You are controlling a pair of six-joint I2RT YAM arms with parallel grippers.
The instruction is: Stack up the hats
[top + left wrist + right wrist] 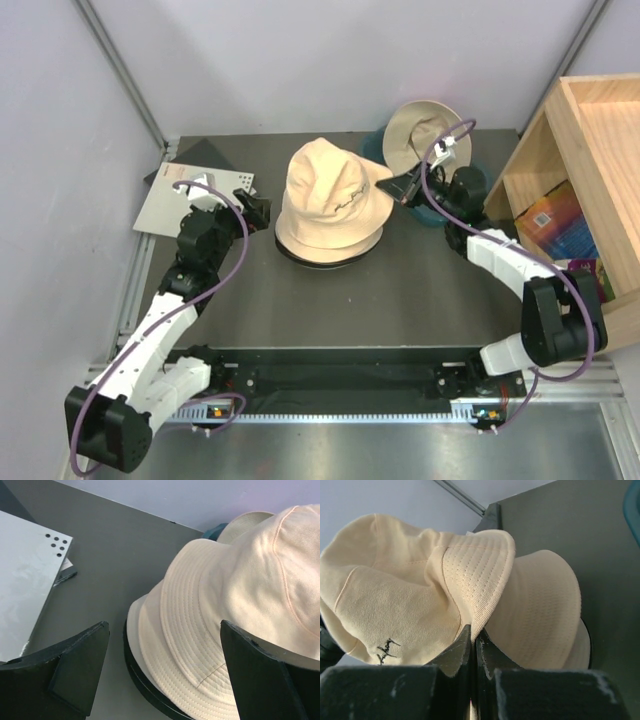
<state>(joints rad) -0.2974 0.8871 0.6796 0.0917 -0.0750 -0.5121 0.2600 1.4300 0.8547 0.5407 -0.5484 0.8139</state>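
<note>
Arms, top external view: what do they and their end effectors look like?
The left arm and right arm alternate white and black segments, each trailing a purple cable. The left end effector and right end effector have black wedge-shaped fingers.

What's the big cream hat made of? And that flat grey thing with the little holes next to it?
The cream hat looks like soft, matte cotton cloth: stitched rows ring its brim and it droops in folds. The grey sheet seems thin metal, perhaps plastic: flat, stiff, dully shiny, with clean round holes.
</note>
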